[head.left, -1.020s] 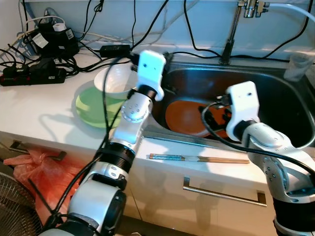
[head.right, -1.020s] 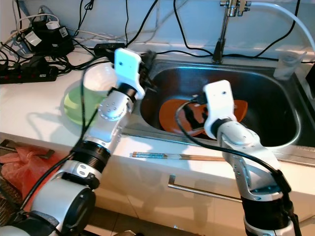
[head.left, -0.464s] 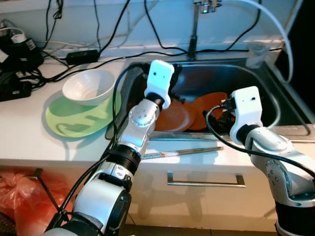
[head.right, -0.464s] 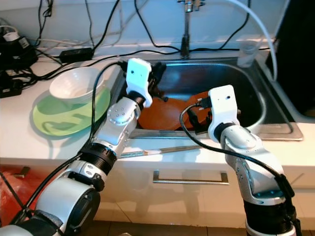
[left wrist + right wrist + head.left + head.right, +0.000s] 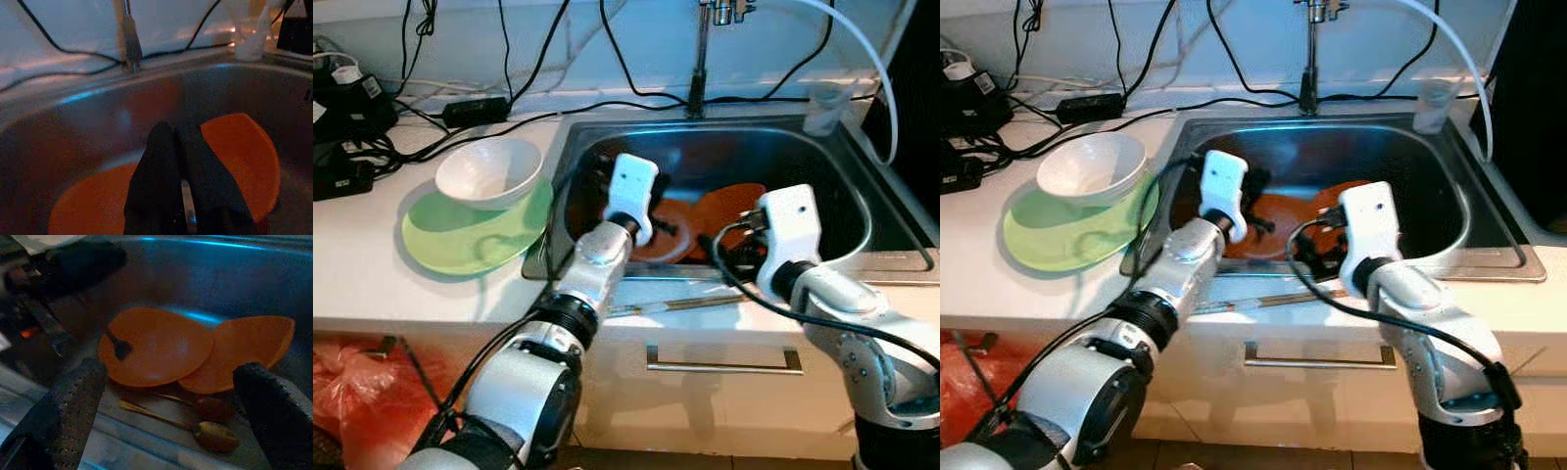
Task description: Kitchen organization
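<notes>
Two orange plates [image 5: 736, 201] overlap on the floor of the steel sink [image 5: 857, 211]. My left gripper [image 5: 178, 129] reaches down into the sink just above the nearer plate [image 5: 88, 208], its fingers pressed shut. A thin silvery sliver shows between them; I cannot tell what it is. My right gripper [image 5: 171, 431] hovers open at the sink's front edge, its fingers spread wide on either side of the plates [image 5: 156, 347]. Two metal spoons [image 5: 210, 435] lie in front of the plates. A small dark utensil [image 5: 117, 348] is held in my left gripper above the round plate.
A pair of chopsticks [image 5: 680, 304] lies on the counter strip in front of the sink. A white bowl [image 5: 489, 171] sits on a green plate [image 5: 440, 235] to the left. Power strips and cables [image 5: 352, 108] crowd the back left. Behind the sink are a faucet [image 5: 702, 59] and a plastic cup [image 5: 822, 108].
The camera swung right a second ago, then held. Since then my left gripper has dropped lower into the sink toward the plates. The right gripper has edged slightly left.
</notes>
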You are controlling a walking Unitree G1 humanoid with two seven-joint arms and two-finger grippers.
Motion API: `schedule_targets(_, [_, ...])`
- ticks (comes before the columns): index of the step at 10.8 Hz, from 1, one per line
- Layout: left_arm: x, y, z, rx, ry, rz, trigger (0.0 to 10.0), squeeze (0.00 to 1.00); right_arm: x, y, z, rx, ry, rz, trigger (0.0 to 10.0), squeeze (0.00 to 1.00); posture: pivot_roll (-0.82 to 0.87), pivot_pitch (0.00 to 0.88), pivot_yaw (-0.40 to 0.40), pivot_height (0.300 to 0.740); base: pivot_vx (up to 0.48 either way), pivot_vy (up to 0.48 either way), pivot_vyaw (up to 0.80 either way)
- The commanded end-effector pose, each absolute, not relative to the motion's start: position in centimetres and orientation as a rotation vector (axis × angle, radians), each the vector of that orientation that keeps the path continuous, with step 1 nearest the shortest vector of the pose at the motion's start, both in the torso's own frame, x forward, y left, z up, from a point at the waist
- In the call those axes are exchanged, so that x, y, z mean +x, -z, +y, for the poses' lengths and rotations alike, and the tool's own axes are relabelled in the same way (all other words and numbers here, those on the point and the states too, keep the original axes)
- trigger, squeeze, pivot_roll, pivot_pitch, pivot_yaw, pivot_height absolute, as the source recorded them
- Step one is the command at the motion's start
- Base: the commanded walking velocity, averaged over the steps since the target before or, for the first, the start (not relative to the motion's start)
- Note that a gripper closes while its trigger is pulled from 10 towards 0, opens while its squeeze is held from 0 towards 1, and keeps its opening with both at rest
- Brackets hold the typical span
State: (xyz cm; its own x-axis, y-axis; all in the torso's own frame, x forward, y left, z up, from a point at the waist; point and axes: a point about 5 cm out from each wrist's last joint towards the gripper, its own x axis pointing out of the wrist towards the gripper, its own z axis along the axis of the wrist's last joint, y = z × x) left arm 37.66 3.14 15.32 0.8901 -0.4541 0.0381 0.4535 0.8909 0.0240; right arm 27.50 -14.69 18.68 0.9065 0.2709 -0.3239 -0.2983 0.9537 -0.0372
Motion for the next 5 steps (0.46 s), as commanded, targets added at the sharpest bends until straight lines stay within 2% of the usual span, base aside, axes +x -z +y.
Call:
schedule_targets(1, [38.0, -15.8, 3.0, -0.007, 0.462, -0.026, 10.0, 0.00, 27.1, -19.0, -14.1, -0.067, -0.331, 0.313, 10.0, 0.00, -0.21, 0.003, 0.102, 0.740, 0.000, 0.000, 0.00])
schedule_targets(3, [38.0, -15.6, 2.3, -0.031, 0.454, 0.009, 10.0, 0.00, 26.8, -19.3, -13.3, -0.014, -0.379, 0.315, 10.0, 0.00, -0.22, 0.006, 0.104, 0.740, 0.000, 0.000, 0.00])
schedule_targets(4, [38.0, -15.6, 2.2, -0.033, 0.446, 0.013, 10.0, 0.11, 26.6, -19.2, -13.2, -0.006, -0.393, 0.326, 10.0, 0.00, -0.22, 0.007, 0.104, 0.740, 0.000, 0.000, 0.00])
schedule_targets(5, [38.0, -15.6, 2.2, -0.042, 0.438, 0.020, 10.0, 0.96, 26.3, -18.9, -12.9, 0.002, -0.416, 0.346, 10.0, 0.00, -0.22, 0.007, 0.104, 0.740, 0.000, 0.000, 0.00])
